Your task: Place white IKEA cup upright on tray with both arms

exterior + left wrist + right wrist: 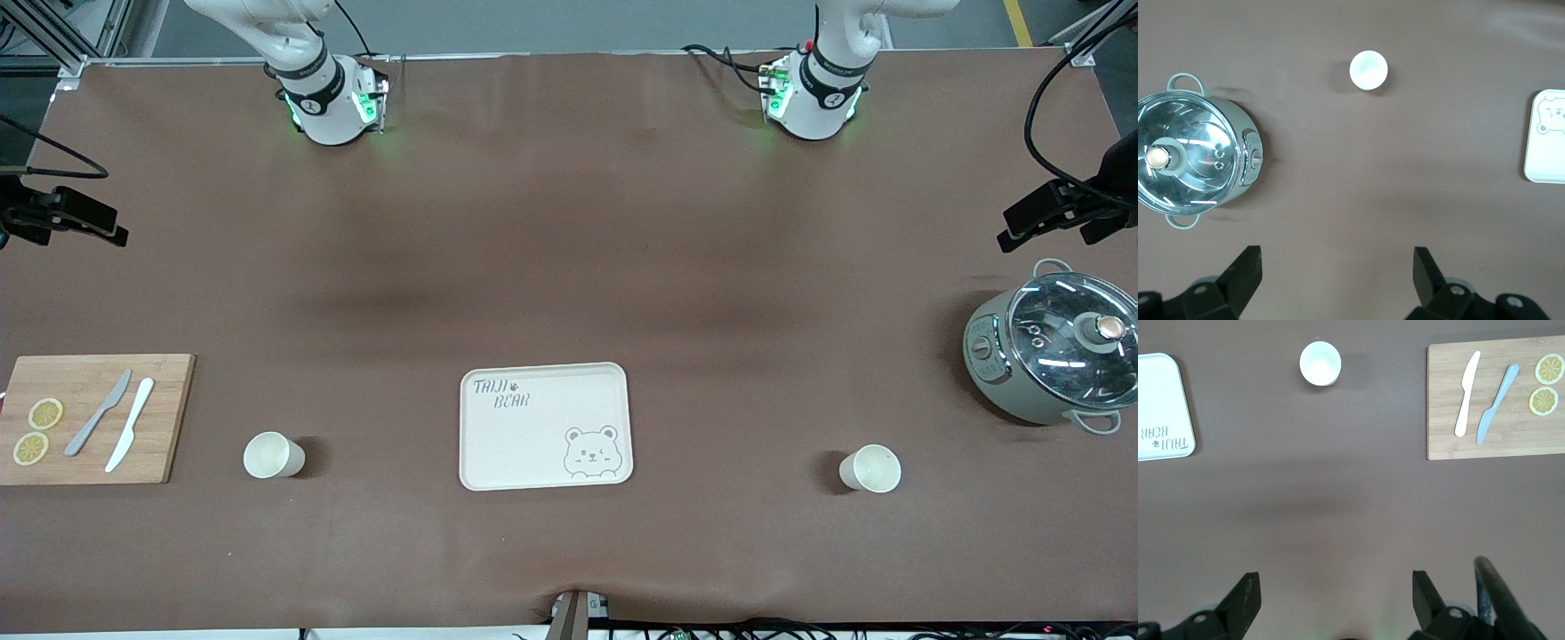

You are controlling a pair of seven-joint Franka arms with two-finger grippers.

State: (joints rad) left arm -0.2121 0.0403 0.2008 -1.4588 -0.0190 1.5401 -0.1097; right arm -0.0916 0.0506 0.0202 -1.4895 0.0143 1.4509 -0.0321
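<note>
The cream tray [524, 449] with "TAIJI BEAR" lettering lies in the middle of the table, near the front camera. It holds nothing. One white cup [870, 468] stands upright beside it toward the left arm's end. It also shows in the left wrist view [1369, 70]. A second white cup [273, 455] stands upright toward the right arm's end, also seen in the right wrist view [1320, 363]. My left gripper [1338, 273] is open and empty, high over bare table. My right gripper [1336, 597] is open and empty, high over bare table. Both grippers show in the front view.
A wooden cutting board [169, 418] with two knives and two lemon slices lies at the right arm's end. A lidded pot [1053, 356] stands at the left arm's end. My black grippers with cables [1058, 213] reach in at both table ends.
</note>
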